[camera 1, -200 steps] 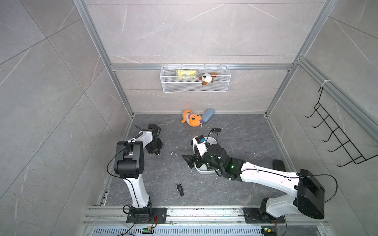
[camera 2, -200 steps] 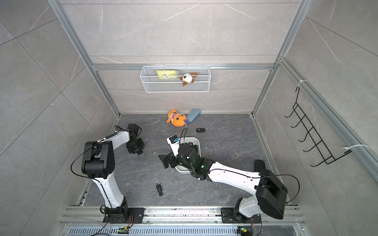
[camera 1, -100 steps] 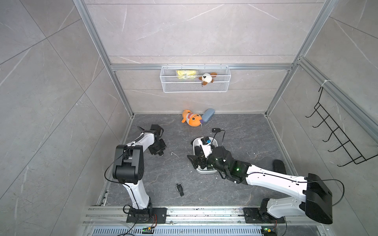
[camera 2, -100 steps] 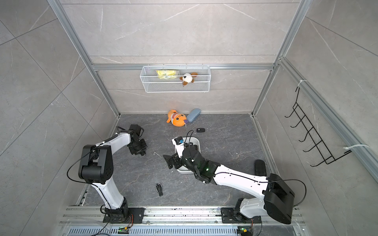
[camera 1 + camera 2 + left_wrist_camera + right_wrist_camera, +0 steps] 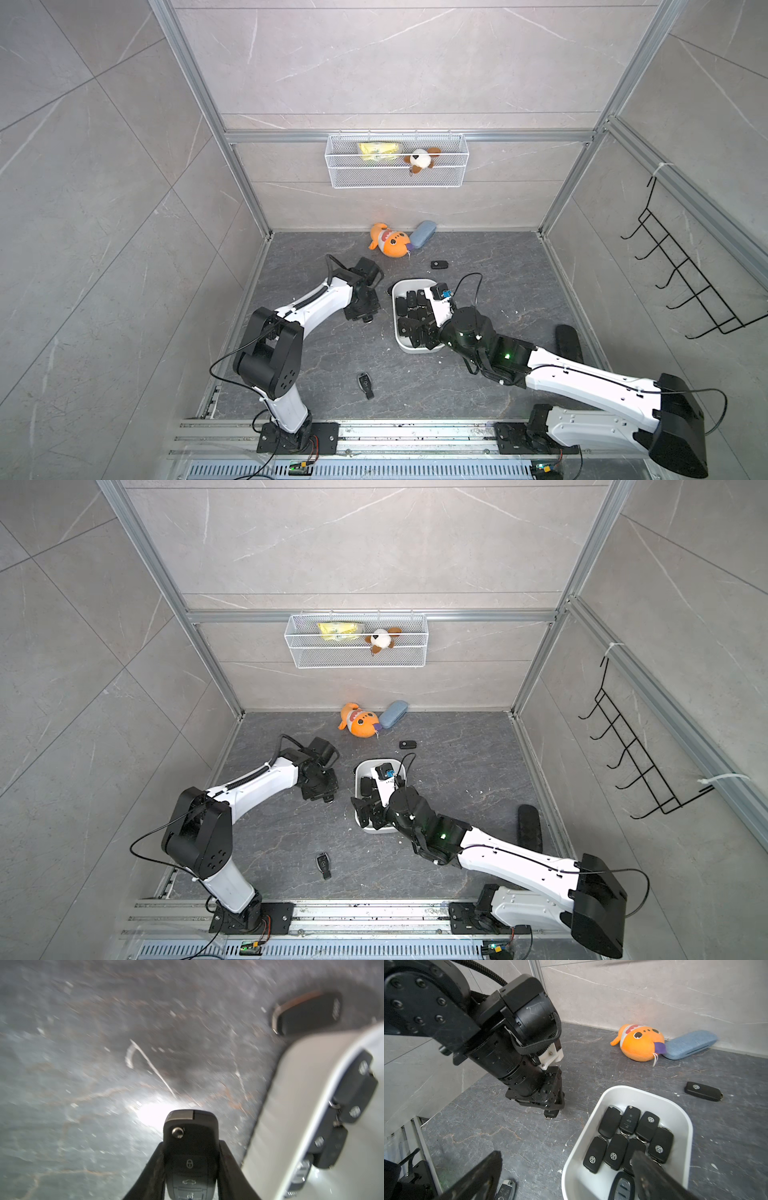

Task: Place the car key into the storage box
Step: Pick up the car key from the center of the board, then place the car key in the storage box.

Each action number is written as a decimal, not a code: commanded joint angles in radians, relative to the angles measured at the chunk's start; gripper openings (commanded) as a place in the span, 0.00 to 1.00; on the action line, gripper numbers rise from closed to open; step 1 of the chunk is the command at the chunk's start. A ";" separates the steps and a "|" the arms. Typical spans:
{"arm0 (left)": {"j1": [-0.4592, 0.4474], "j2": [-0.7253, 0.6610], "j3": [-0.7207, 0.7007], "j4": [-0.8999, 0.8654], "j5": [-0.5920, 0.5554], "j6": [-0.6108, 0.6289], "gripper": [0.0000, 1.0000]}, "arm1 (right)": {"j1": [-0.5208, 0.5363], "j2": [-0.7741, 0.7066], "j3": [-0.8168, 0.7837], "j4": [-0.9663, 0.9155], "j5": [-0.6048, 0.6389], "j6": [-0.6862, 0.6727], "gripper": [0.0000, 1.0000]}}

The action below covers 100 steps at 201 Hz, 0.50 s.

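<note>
- Both top views are bright, evenly lit and sharp all over; only soft, faint shadows lie on the dark floor.
- Toward their edges the straight frame posts lean outward, a wide-lens bend.
- The left wrist view is motion-blurred: the floor streaks, the white box smears, and a blown-out glare patch sits just past the key.
- The right wrist view is crisp at mid-distance; the right gripper, close to the lens, is dark and soft.
</note>
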<state>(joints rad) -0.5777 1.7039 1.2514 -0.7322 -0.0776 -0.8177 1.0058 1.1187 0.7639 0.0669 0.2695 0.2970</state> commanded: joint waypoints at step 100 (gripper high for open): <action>-0.341 0.132 0.179 -0.056 -0.094 -0.229 0.33 | 0.005 -0.320 -0.115 -0.273 0.056 0.068 1.00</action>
<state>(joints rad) -0.8852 1.7947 1.3823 -0.7612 -0.1482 -0.9970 1.0061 0.8433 0.6701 -0.1410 0.3042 0.3458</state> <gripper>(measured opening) 0.362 0.996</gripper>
